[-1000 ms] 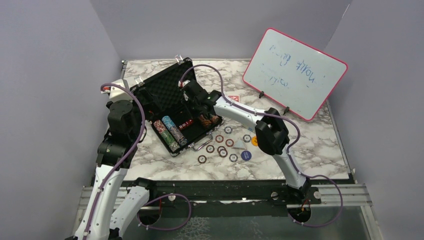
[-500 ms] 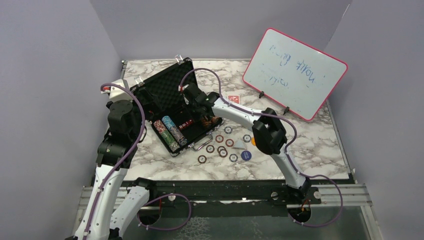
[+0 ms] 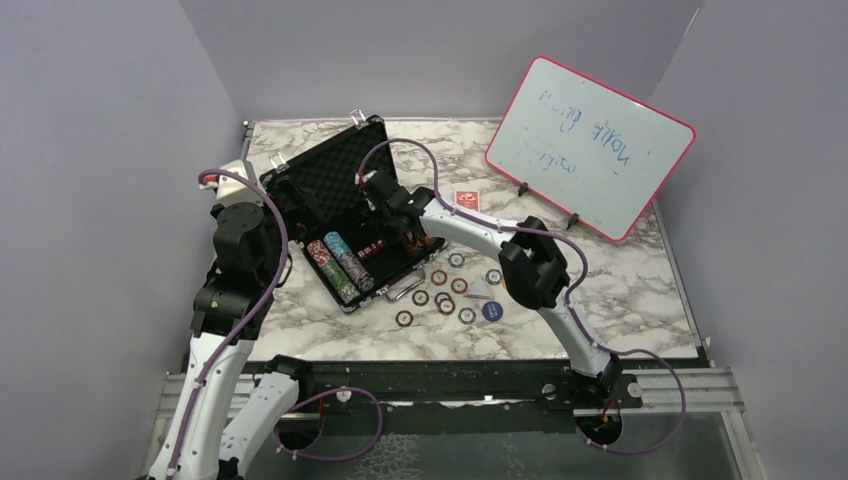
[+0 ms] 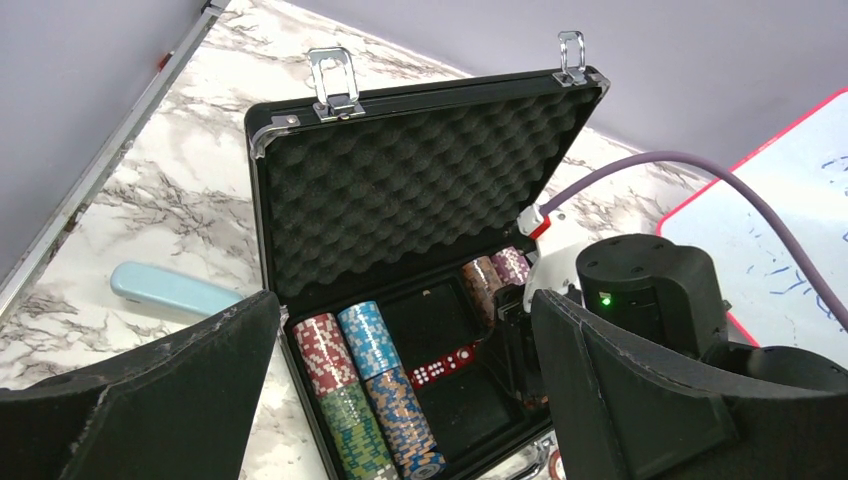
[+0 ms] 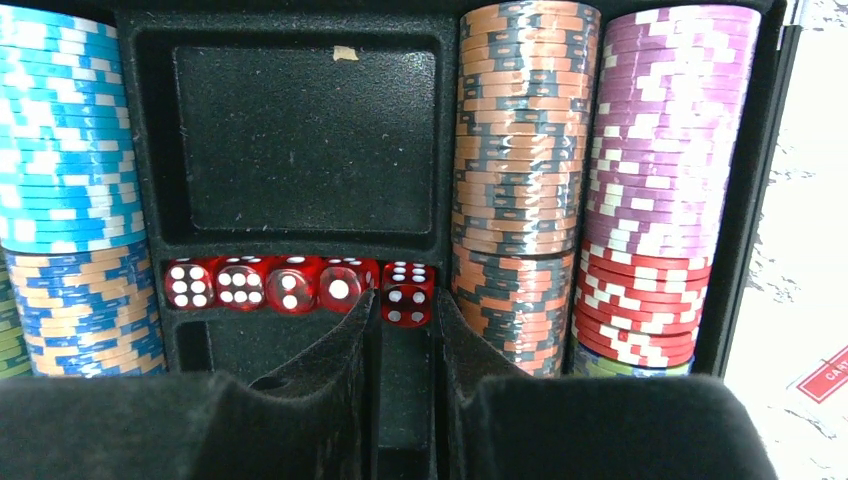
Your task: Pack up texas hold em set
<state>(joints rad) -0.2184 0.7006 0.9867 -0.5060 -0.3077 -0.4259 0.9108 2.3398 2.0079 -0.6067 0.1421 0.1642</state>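
Observation:
The black foam-lined briefcase (image 3: 335,165) lies open at the table's left centre, with rows of striped chips (image 3: 340,262) in it. My right gripper (image 3: 393,228) reaches into its middle. In the right wrist view the right gripper (image 5: 407,305) stands narrowly around the last red die (image 5: 408,293), at the right end of a row of red dice (image 5: 270,285) in the slot between the chip columns (image 5: 520,150). My left gripper (image 4: 400,400) is wide open and empty, hovering at the case's left side. Loose chips (image 3: 445,295) and a blue button (image 3: 491,311) lie on the table in front of the case.
A red card deck (image 3: 466,198) lies behind the right arm. The pink-framed whiteboard (image 3: 590,145) stands at the back right. A light-blue oblong object (image 4: 170,290) lies left of the case. The case's silver handle (image 3: 405,290) faces the loose chips.
My right gripper has moved down a little at the dice slot in the case's middle. The left arm has barely moved.

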